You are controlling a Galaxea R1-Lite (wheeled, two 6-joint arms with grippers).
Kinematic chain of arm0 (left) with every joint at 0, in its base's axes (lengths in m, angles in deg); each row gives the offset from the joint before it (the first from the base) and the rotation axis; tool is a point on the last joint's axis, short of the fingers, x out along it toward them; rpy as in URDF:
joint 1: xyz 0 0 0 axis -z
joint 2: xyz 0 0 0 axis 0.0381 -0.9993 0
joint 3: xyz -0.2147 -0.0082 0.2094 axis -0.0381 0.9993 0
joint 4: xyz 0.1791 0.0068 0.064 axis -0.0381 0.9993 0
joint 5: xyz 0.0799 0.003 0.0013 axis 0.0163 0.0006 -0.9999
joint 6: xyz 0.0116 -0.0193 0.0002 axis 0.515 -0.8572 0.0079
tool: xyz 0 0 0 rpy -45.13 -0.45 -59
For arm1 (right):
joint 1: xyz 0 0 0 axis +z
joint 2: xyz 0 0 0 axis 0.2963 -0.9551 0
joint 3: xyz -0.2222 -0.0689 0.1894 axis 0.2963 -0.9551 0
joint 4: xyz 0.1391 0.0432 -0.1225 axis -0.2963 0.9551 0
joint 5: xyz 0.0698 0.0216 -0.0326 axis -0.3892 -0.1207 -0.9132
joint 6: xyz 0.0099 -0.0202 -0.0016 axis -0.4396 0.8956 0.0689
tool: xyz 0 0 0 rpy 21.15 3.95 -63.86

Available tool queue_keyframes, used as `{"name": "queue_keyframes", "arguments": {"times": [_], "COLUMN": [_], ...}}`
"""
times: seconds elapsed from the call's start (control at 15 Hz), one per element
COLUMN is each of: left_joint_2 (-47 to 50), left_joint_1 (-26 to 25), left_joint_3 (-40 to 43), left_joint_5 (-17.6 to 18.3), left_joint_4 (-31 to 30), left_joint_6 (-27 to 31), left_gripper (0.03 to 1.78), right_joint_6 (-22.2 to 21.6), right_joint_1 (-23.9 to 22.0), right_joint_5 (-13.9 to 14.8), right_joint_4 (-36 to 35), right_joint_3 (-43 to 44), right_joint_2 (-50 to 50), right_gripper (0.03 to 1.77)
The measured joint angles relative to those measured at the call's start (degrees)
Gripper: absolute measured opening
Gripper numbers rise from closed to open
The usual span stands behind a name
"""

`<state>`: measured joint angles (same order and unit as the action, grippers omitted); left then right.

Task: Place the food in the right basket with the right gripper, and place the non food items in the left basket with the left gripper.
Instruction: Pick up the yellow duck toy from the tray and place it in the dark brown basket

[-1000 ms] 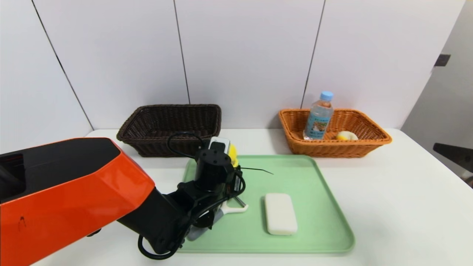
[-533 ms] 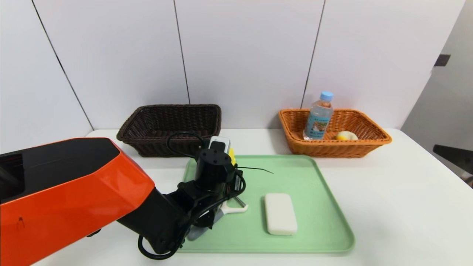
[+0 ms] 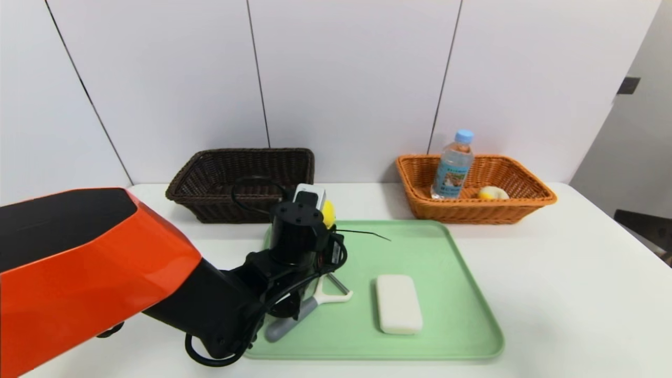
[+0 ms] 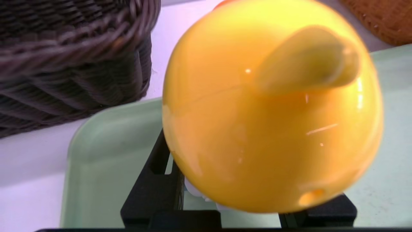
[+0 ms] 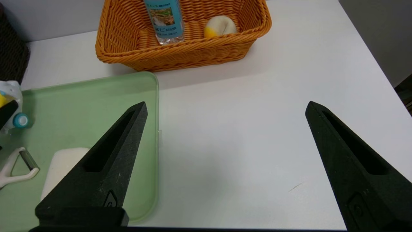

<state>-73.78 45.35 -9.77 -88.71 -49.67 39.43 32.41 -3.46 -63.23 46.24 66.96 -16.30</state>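
From the head view, the left gripper [image 3: 315, 210] hangs over the far left corner of the green tray [image 3: 451, 315], and the yellow duck toy [image 3: 328, 212] peeks out beside its wrist, close to the dark brown left basket [image 3: 210, 173] but not over it. The white peeler [image 3: 315, 304] with its grey handle lies on the tray partly under the arm, and the white bar [image 3: 398, 303] lies flat just to its right. The orange-tan right basket [image 3: 525, 205] stands at the far right of the white table [image 3: 577, 294], with the water bottle [image 3: 452, 165] upright and the bun [image 3: 492, 192] inside it. Only a dark edge of the right arm shows at the far right. In the left wrist view, the duck toy [image 4: 273, 109] fills most of the picture, clamped between the black fingers [image 4: 154, 190] and raised above the tray [image 4: 106, 167], with the left basket [image 4: 64, 58] just beside the tray corner. In the right wrist view, the right gripper [image 5: 225, 141] hangs over bare table [image 5: 241, 129] with its fingers [image 5: 106, 167] spread wide apart and nothing between them; the right basket [image 5: 193, 51] with bottle [image 5: 164, 19] and bun [image 5: 220, 27] lies beyond, and the tray [image 5: 96, 103], bar [image 5: 61, 167] and peeler [image 5: 19, 167] lie to the side.
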Motion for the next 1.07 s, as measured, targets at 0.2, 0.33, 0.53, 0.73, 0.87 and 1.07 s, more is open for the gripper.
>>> {"name": "queue_keyframes", "arguments": {"times": [0.2, 0.33, 0.53, 0.73, 0.87, 1.07], "left_joint_2": [2.2, 3.4, 6.0, 10.0, 13.5, 19.5], "left_joint_1": [0.2, 0.6, 2.2, 4.1, 4.9, 4.5], "left_joint_3": [-0.1, 0.0, -0.1, -1.3, -3.8, -11.9], "left_joint_5": [0.7, 0.8, 1.5, 3.5, 4.6, 5.1], "left_joint_4": [0.2, 0.5, 2.5, 6.4, 11.7, 24.5], "left_joint_6": [0.6, 0.6, 0.6, 0.5, 0.3, 0.0], "left_gripper": [0.75, 0.75, 0.75, 0.75, 0.75, 0.75], "right_joint_6": [0.0, 0.0, 0.0, -0.1, -0.1, -0.1], "right_joint_1": [0.1, 0.1, 0.1, 0.1, 0.1, 0.1], "right_joint_5": [0.0, 0.0, 0.0, 0.0, 0.0, 0.0], "right_joint_4": [0.0, 0.0, 0.0, 0.0, 0.0, 0.0], "right_joint_3": [-0.2, -0.4, -1.0, -1.2, -1.3, -1.3], "right_joint_2": [0.1, 0.3, 0.6, 0.9, 0.9, 0.9], "right_gripper": [1.70, 1.70, 1.70, 1.70, 1.70, 1.70]}}
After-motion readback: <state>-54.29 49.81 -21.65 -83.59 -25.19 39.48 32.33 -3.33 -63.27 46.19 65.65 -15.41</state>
